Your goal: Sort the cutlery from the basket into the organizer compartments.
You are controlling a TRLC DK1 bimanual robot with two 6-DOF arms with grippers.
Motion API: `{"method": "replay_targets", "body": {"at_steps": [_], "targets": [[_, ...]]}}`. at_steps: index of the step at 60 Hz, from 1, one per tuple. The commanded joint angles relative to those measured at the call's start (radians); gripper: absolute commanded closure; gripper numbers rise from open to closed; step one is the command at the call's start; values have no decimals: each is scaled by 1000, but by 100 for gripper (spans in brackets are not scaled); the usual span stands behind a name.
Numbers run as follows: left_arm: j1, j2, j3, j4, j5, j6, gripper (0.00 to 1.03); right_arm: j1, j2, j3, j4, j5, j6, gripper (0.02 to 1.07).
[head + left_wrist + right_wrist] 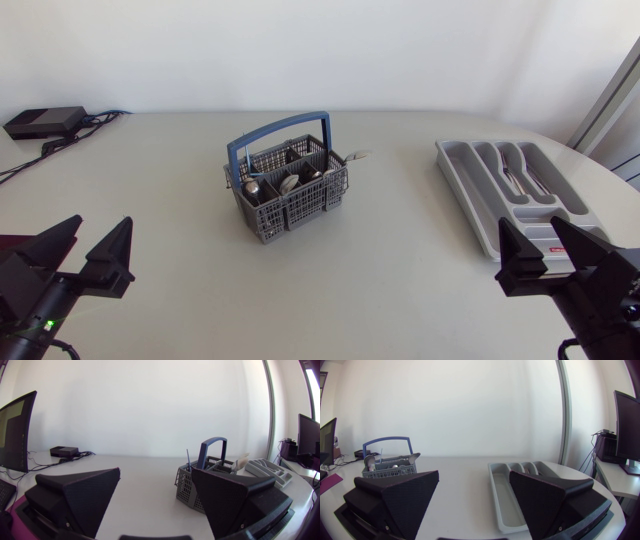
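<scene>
A grey plastic basket with a blue handle sits in the middle of the white table. Shiny spoons stand bowl-up inside it. A long grey plastic organizer tray lies well to the basket's right, with its slots running front to back. The black left gripper and right gripper are wide open and hold nothing. Both are well apart from the basket, nearer the front edge.

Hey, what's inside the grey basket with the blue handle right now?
The basket holds silver cutlery: spoon bowls show above the dividers, and one piece pokes over the rim. The walls hide the lower ends, so no exact count is possible.
</scene>
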Motion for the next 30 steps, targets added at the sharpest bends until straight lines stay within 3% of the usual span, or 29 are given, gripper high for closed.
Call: {"method": "replay_targets", "body": {"at_steps": [1,23,30], "targets": [[-6,-7,-19,0,-4,-19,5,5,-4,-20,-5,1,5,6],[-3,-11,-14,13,-4,-41,5,22,-6,-20,-1,2,5,6],[31,-10,24,16,-9,-94,5,33,-6,-8,1,11,5,6]]}}
